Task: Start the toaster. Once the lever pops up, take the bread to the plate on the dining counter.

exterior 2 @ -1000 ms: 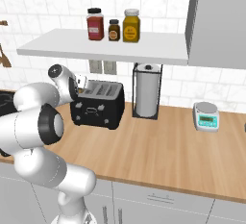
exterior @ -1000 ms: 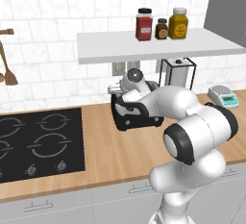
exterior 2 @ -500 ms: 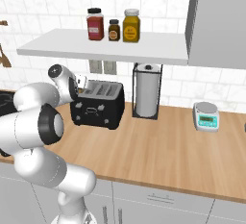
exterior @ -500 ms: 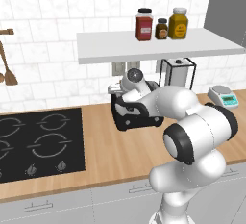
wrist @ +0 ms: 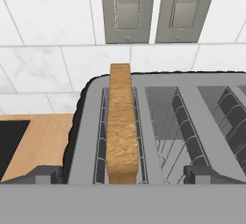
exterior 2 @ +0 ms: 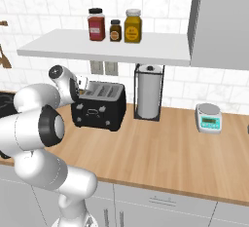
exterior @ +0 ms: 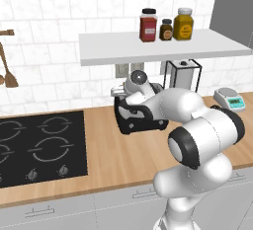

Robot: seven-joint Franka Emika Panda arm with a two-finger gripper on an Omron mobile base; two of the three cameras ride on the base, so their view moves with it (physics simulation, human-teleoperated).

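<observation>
No readable text

You can't read the jar (exterior 2: 96, 24) labels, the scale (exterior 2: 209, 118) display or the toaster (exterior 2: 97, 108) front marks.

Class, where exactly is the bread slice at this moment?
In the hand view, the bread stands upright in the leftmost slot of the toaster, on the wooden counter below two wall outlets.

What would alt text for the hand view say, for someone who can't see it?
A slice of bread stands upright in the leftmost slot of a toaster, seen from just above, with the slots beside it showing bare wire racks. The open gripper shows its two dark finger tips at the bottom, either side of the bread. Behind are white wall tiles and two outlets.
</observation>
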